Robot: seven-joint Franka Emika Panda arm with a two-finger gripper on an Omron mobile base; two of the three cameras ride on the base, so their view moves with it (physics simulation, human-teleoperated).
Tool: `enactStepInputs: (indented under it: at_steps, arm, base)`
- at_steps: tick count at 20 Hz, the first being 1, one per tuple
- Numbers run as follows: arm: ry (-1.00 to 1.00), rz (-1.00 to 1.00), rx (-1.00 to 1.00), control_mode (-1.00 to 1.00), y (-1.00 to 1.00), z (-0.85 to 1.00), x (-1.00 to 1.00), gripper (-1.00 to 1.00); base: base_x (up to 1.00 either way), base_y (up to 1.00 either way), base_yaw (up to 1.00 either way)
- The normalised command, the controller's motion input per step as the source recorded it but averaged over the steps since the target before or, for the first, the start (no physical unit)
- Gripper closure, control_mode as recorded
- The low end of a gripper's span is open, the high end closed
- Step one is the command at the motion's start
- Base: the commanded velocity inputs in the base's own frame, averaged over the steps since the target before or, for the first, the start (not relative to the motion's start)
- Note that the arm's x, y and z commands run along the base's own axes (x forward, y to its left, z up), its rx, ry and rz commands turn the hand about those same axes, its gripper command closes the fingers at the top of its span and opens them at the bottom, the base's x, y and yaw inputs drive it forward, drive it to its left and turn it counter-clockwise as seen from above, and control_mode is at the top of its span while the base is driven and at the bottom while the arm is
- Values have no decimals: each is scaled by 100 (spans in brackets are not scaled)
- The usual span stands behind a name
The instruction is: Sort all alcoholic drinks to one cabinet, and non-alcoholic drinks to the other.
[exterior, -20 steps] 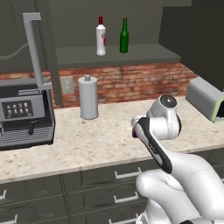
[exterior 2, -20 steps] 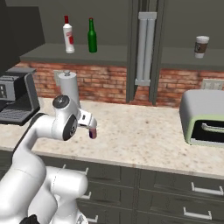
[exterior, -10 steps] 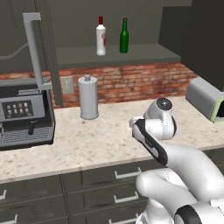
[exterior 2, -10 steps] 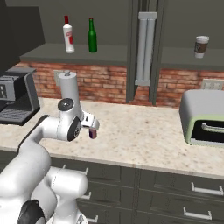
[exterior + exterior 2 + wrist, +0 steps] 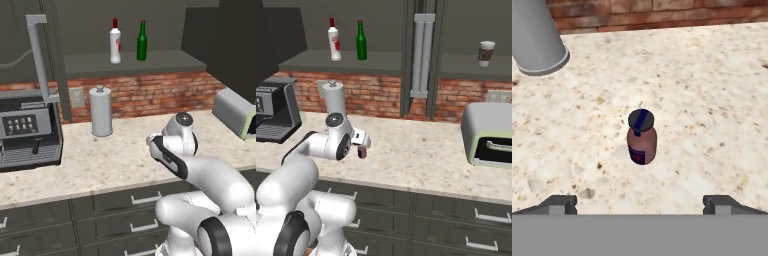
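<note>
The end effector [image 5: 640, 202] hung low over the speckled tabletop [image 5: 712, 100], its two dark finger tips [image 5: 559, 202] spread wide apart with nothing between them; just ahead of it the tiny purple bottle [image 5: 642, 137] stood upright on the stone, dark cap on top, untouched and centred between the tips in the hand view; in the right base view the same bottle [image 5: 362, 152] showed just under the white hand, near the front half of the tabletop [image 5: 421, 155]. Farther back and to the left the tall grey metal canister [image 5: 101, 111] stood upright near the brick wall [image 5: 150, 92], its base also showing in the hand view [image 5: 537, 35]; a coffee machine [image 5: 27, 132] sat at the left end, and a pale green toaster oven [image 5: 488, 135] at the right end. Above, both wall cabinets stood open; on the shelf [image 5: 130, 64] of the left cabinet the white bottle with red cap [image 5: 115, 42] and the dark-green glass bottle [image 5: 142, 42] stood side by side, close but apart; on the right cabinet's shelf [image 5: 466, 67] the paper coffee cup [image 5: 486, 53] stood alone; between the two, a long pale-grey bar handle [image 5: 423, 55] ran down an open door's edge.
</note>
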Motion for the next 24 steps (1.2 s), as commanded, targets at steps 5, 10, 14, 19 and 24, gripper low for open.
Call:
enactStepInputs:
  at_steps: [5, 10, 14, 19, 24]
  arm:
    - [1, 0, 0, -100, 0, -17, 15, -100]
    - [0, 0, 1, -100, 0, -16, 13, -100]
    - [0, 0, 1, -100, 0, -15, 15, -100]
    - [1, 0, 1, -100, 0, -14, 17, -100]
    - [1, 0, 1, -100, 0, -13, 17, -100]
  base:
    - [0, 0, 0]
    - [0, 0, 0]
    - [0, 0, 0]
    - [0, 0, 0]
    - [0, 0, 0]
